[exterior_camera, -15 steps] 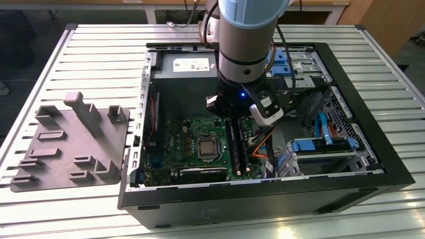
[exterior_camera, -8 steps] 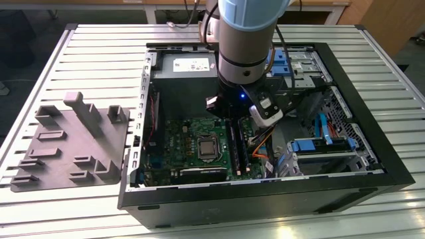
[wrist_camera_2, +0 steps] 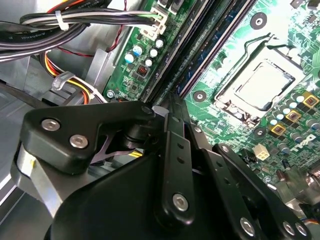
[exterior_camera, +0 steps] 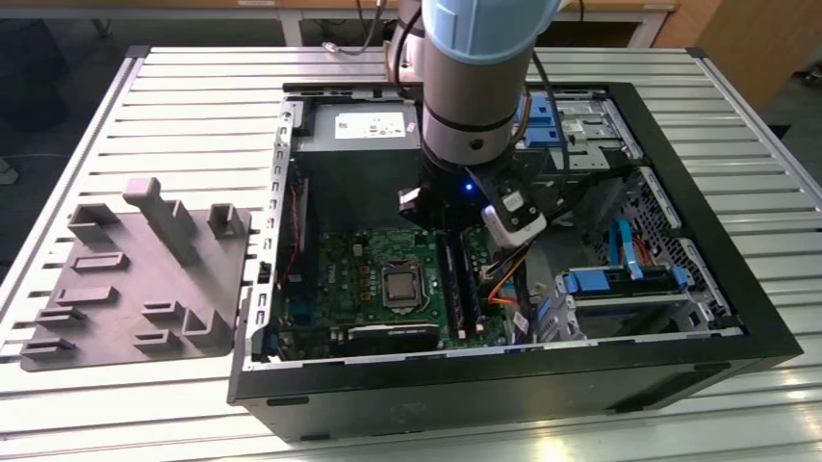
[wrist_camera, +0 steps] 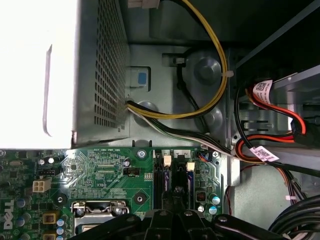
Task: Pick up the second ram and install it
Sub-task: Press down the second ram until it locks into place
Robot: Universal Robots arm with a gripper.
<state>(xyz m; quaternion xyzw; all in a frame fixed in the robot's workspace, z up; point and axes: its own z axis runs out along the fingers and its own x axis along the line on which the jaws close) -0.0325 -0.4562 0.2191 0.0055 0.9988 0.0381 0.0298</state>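
The gripper (wrist_camera_2: 167, 107) sits low over the memory slots (exterior_camera: 460, 279); I cannot tell its grip. The ram (wrist_camera_2: 172, 112) looks light, stiff, fragile: hold its long edges.

You are looking at a worktop (exterior_camera: 167, 96) of pale metal slats running across its width. Two things rest directly on it. A grey moulded tray (exterior_camera: 135, 284) with raised blocks and slots lies flat by the edge at the exterior view's left, nearer the front corner than the back. Just beside it, an open black computer case (exterior_camera: 514, 375) lies on its side, filling the middle and reaching toward the edge at the exterior view's right.
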